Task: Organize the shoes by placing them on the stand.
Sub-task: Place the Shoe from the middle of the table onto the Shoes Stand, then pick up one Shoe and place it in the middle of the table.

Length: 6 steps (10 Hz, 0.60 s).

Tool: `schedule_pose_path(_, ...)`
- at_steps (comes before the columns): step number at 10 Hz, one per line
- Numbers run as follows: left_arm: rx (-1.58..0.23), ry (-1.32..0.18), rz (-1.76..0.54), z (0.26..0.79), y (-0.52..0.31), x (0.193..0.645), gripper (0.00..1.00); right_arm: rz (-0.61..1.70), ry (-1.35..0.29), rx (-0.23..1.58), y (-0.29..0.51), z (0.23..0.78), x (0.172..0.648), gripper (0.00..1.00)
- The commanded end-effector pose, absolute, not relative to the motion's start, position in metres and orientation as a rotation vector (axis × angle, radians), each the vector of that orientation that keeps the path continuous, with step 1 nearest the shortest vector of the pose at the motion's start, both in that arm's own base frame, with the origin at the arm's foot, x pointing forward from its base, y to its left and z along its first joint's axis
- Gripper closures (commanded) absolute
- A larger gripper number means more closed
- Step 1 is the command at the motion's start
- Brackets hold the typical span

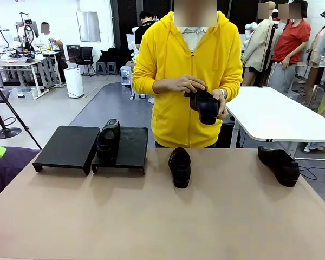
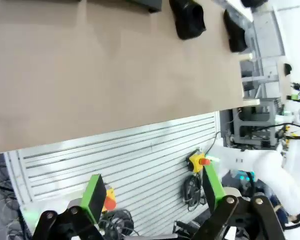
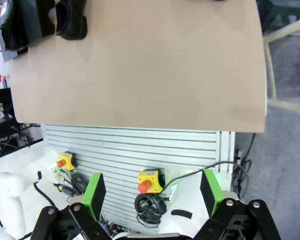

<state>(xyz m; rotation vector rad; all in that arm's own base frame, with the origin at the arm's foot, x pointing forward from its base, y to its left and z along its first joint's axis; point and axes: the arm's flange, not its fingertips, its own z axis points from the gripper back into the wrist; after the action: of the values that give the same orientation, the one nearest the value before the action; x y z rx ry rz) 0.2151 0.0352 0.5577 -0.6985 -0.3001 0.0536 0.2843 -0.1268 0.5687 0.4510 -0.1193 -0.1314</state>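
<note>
- The stand [image 1: 67, 146] sits left of centre in the front view, its two black sections side by side on the tan table [image 1: 151, 216].
- One shoe [image 1: 108, 142] stands on the right-hand section, at its left edge, heel toward the camera.
- A second shoe [image 1: 180, 167] lies on the table at mid-frame, just right of the stand.
- A third shoe [image 1: 279, 165] lies at the right of the frame, well apart from the others.
- The person [image 1: 179, 54] at top centre holds a fourth shoe [image 1: 206, 105] in both hands [image 1: 181, 84], above the table's far edge.
- The left gripper [image 2: 154, 192], at the bottom of its wrist view, has its jaws spread wide with nothing between them, off the table's near edge.
- The right gripper [image 3: 152, 191], at the bottom of its own view, is likewise spread wide and holds nothing.
</note>
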Motion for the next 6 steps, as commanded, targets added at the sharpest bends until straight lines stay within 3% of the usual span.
schedule_pose_path(1,-0.695,-0.255,-0.039,0.5637,0.0096,0.2144,0.00,-0.108,-0.131,0.471,-0.1274,0.5690,0.2837,0.00)
schedule_pose_path(6,-0.695,-0.255,-0.039,0.5637,0.0096,0.2144,0.00,-0.108,-0.131,0.471,-0.1274,0.5690,0.2837,0.00)
